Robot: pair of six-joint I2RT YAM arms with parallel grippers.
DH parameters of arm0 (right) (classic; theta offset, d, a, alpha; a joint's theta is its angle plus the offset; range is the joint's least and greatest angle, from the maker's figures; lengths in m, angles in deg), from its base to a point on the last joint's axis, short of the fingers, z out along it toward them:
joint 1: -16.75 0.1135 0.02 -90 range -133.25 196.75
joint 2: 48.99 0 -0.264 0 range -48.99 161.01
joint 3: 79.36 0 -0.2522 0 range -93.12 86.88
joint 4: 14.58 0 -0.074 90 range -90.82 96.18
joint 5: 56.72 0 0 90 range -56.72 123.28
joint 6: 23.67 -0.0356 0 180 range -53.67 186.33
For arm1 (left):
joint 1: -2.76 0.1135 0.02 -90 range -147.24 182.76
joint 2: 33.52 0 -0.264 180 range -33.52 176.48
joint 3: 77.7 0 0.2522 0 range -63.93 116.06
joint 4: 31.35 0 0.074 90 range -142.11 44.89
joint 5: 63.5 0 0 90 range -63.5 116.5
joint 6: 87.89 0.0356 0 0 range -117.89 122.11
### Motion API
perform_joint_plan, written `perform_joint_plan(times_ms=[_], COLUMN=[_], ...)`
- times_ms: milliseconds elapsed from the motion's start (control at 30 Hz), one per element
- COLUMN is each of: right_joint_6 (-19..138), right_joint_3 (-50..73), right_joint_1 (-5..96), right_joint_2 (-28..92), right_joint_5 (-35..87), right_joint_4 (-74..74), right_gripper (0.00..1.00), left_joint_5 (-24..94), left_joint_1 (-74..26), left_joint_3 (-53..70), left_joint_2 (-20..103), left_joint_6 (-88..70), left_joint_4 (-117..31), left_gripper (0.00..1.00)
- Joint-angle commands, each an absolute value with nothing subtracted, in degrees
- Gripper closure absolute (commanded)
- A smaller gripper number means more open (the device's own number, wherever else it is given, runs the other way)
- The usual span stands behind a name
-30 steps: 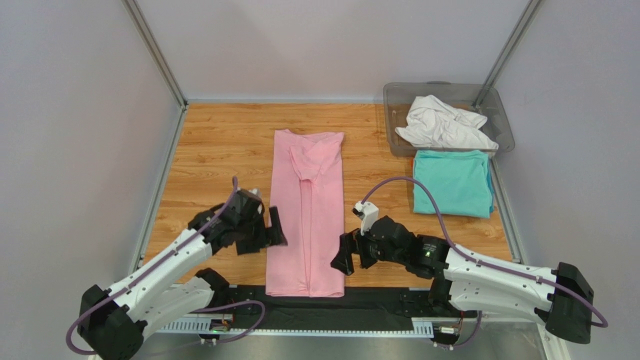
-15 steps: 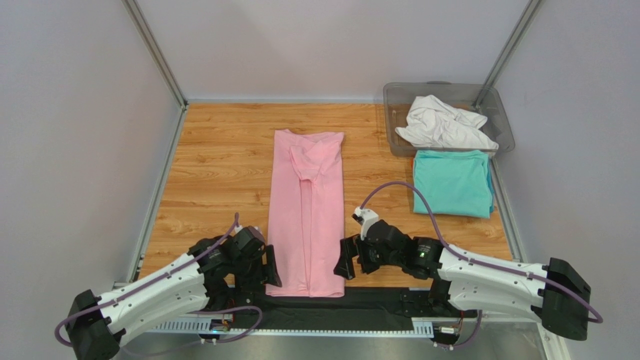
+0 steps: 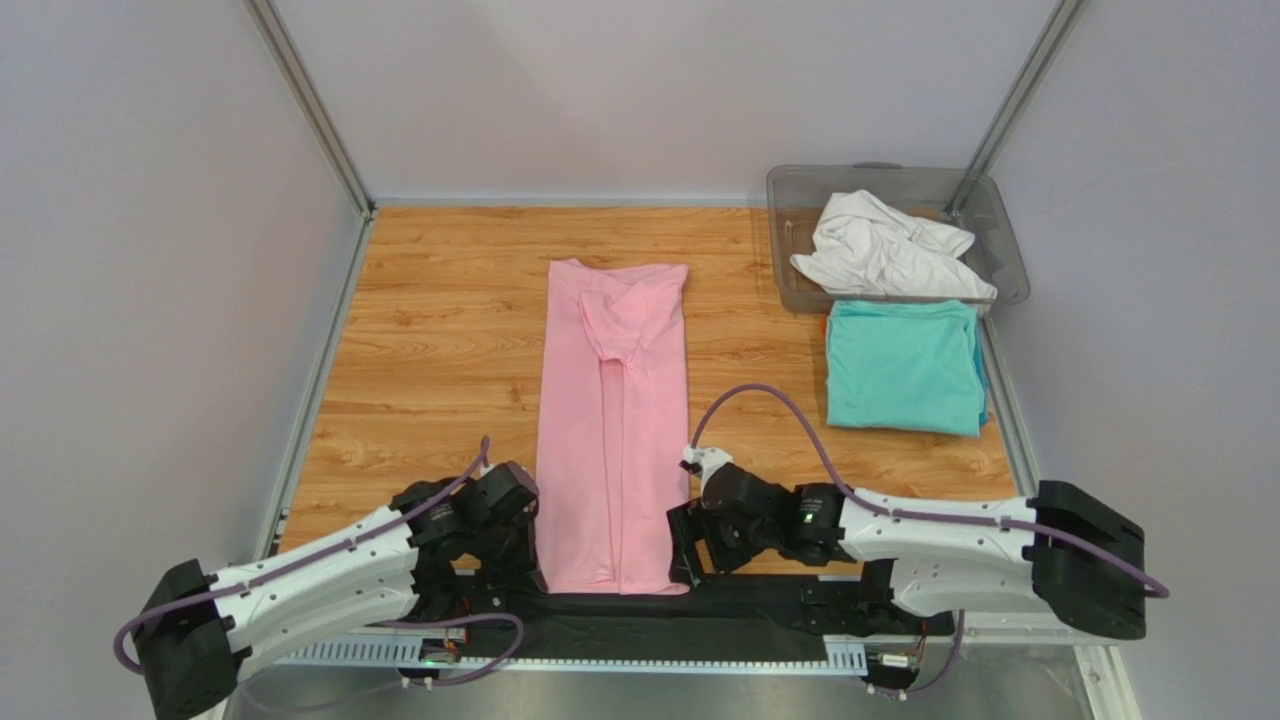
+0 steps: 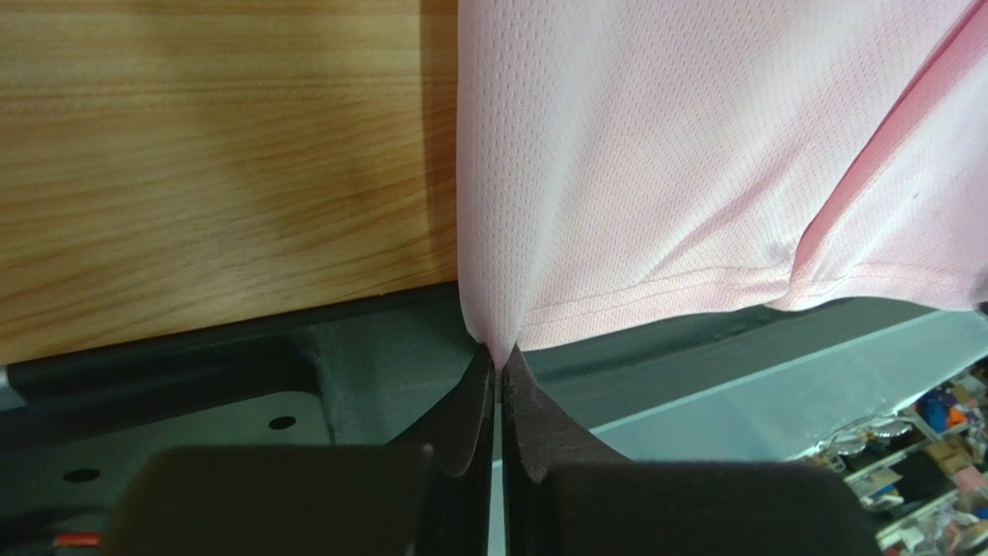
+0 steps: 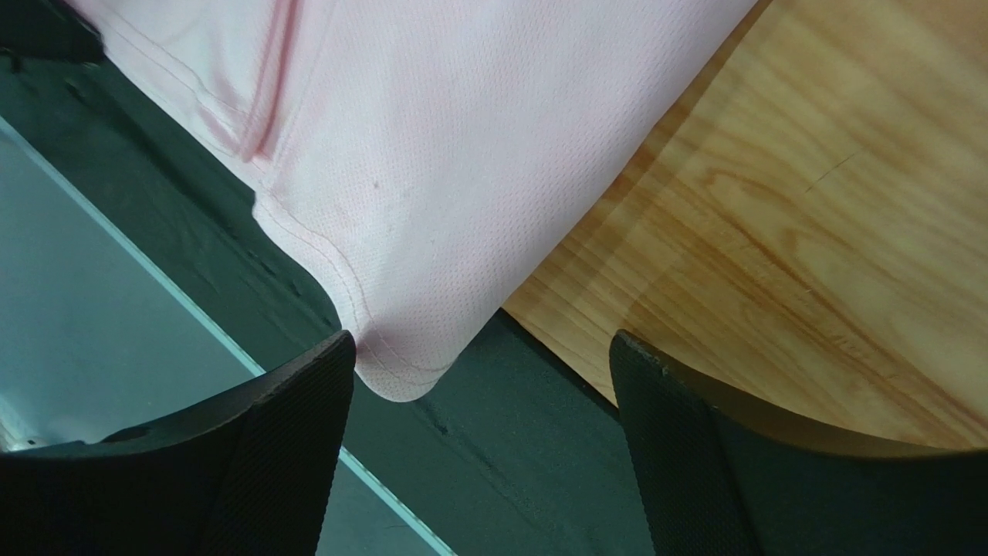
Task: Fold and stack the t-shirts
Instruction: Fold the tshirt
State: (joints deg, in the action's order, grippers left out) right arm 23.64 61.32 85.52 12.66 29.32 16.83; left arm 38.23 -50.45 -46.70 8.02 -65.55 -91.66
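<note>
The light pink t-shirt (image 3: 616, 420), folded into a long strip, lies down the middle of the wooden table. My left gripper (image 3: 526, 570) is at its near left corner. In the left wrist view the jaws (image 4: 499, 361) are shut on the hem corner of the pink cloth (image 4: 696, 151). My right gripper (image 3: 679, 555) is at the near right corner and stands open (image 5: 481, 361). That corner (image 5: 400, 377) lies between its fingers, against the left one. The teal t-shirt (image 3: 906, 365) lies folded at the right. Behind it, the white t-shirt (image 3: 887, 248) is crumpled in the bin.
The clear grey plastic bin (image 3: 796, 188) stands at the back right corner. A black strip (image 3: 751, 600) runs along the near table edge under the shirt's hem. Metal frame rails (image 3: 308, 390) and grey walls border the table (image 3: 436, 330) on the left, right and back.
Both arms have drawn back toward the near edge, down to the pink shirt's near corners. The left gripper has shut on its corner. The right jaws have narrowed slightly.
</note>
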Motion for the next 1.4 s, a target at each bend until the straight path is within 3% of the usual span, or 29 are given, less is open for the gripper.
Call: perform_joint_plan(times_ms=[0,167,200,300,367,400,600,767,1000,1367], right_joint_6=[21.69,19.58,19.40,18.87,18.44,18.35,18.61,19.66,23.08,27.92], right_joint_3=[58.67,57.79,57.35,56.30,55.95,55.86,53.67,49.27,44.71,37.23], right_joint_1=[88.03,91.46,91.81,92.16,92.51,92.69,92.87,92.43,87.16,73.19], right_joint_2=[16.48,21.05,21.41,22.38,22.55,22.55,21.67,20.97,21.32,24.75], right_joint_5=[30.64,33.20,33.20,33.02,32.49,32.67,33.20,39.96,40.58,35.13], right_joint_4=[14.48,14.30,14.47,15.00,15.35,15.88,18.33,21.50,21.77,21.42], right_gripper=[0.19,0.32,0.45,0.65,0.72,0.81,0.99,1.00,1.00,1.00], left_joint_5=[38.02,38.37,38.19,37.67,37.58,37.66,37.40,34.24,27.04,21.94], left_joint_1=[-50.68,-50.76,-50.68,-50.68,-50.68,-50.68,-50.68,-50.68,-50.68,-41.89], left_joint_3=[-47.68,-47.68,-47.68,-47.68,-47.76,-47.94,-46.80,-43.02,-35.13,-19.48], left_joint_2=[10.07,9.73,9.03,7.62,7.09,6.57,4.46,4.36,9.37,22.28], left_joint_6=[-65.22,-64.34,-64.25,-64.25,-64.34,-64.42,-63.81,-62.58,-58.63,-47.99], left_joint_4=[-89.59,-89.15,-88.97,-88.80,-88.62,-88.62,-87.48,-86.78,-85.72,-85.99], left_gripper=[1.00,1.00,1.00,1.00,1.00,1.00,1.00,1.00,1.00,1.00])
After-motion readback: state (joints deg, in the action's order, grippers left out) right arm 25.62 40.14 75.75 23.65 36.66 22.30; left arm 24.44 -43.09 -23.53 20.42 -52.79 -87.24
